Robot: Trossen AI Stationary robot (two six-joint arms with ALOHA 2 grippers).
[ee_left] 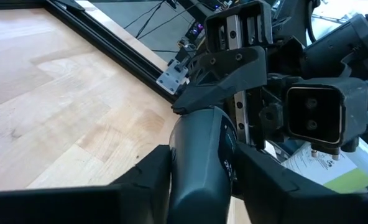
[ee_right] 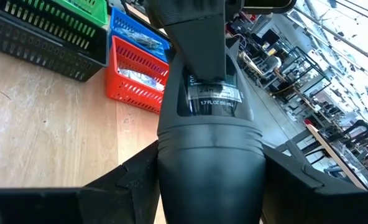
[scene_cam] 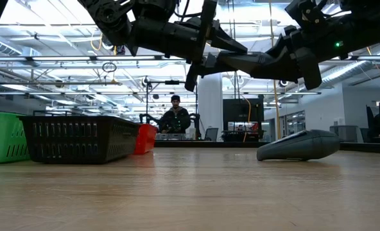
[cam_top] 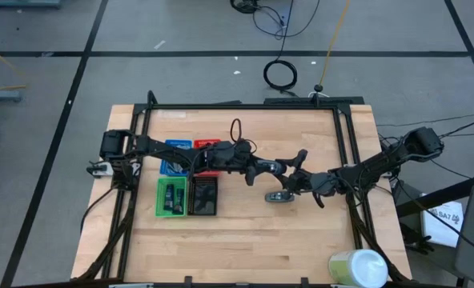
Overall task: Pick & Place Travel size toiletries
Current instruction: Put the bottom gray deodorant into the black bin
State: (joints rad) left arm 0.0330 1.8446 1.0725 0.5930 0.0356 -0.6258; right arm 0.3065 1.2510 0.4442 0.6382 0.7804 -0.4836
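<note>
Dark bottle [ee_right: 210, 93] in mid-air over table centre, held between both my grippers, above the tray row's 3 o'clock side. Looks light, smooth plastic, likely slippery and rigid; best gripped across the body. Label reads "1.7 FL OZ"; rest unreadable. Left gripper [ee_left: 199, 171] pinches one end, right gripper [ee_right: 209, 168] pinches the other. Second dark bottle [cam_top: 279, 196] lies on the table [cam_top: 245, 240] just beside, at 6 o'clock.
</note>
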